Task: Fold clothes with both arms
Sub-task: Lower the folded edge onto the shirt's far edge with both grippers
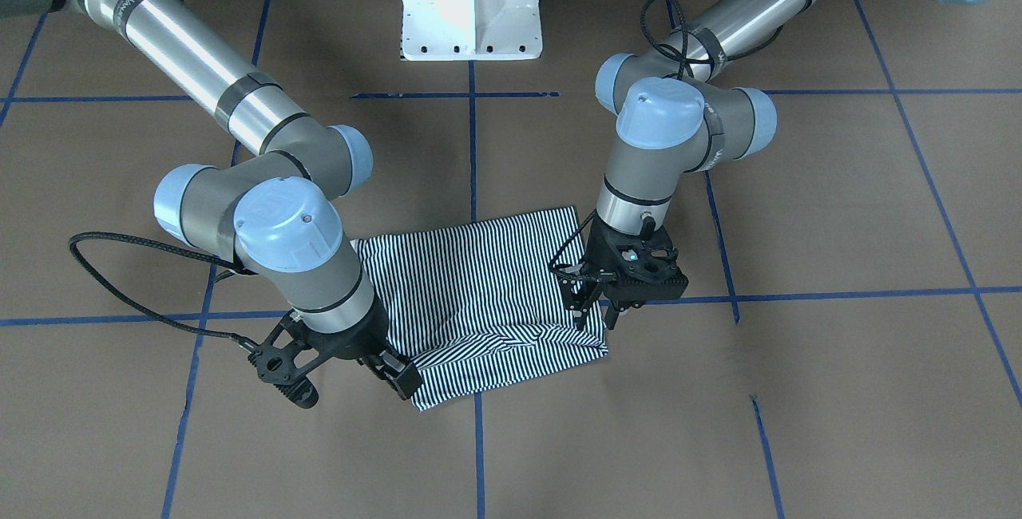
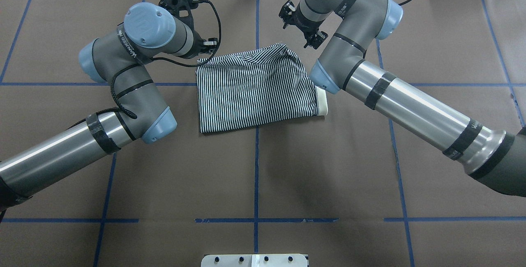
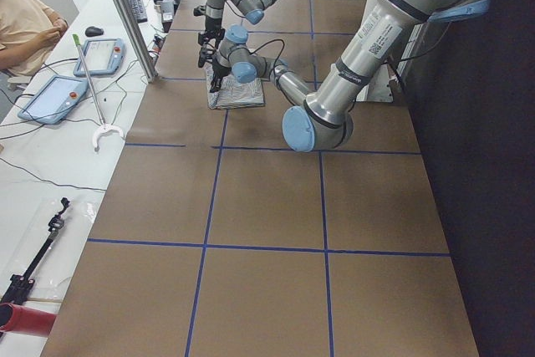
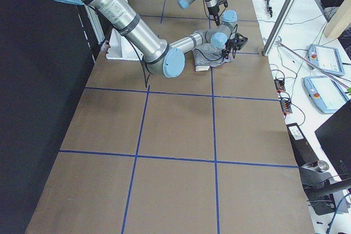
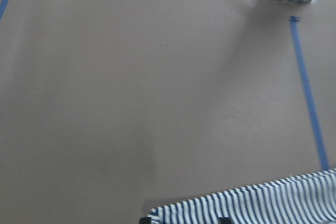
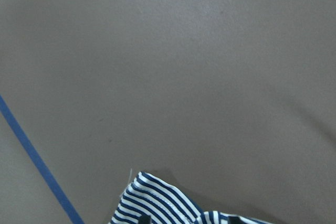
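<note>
Polo shirt (image 2: pixel 254 90) lies folded on the table (image 2: pixel 328 168) — left gripper (image 1: pixel 593 311) and right gripper (image 1: pixel 398 376), jaws parted, straddle its far corners — apparently positioned for the next fold.

Blue tape lines (image 2: pixel 256 168) grid the brown desk (image 2: pixel 328 168); beside its far edge, a white side desk (image 3: pixel 58 198) carries two tablets (image 3: pixel 48 98).

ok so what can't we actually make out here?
Navy-and-white striped polo shirt: front details hidden by the fold in every view; only a cream strip shows overhead.
Black two-finger left gripper and right gripper: grip on cloth unclear; wrist views cut the fingertips at the bottom edge.
Side views: shirt too small.
</note>
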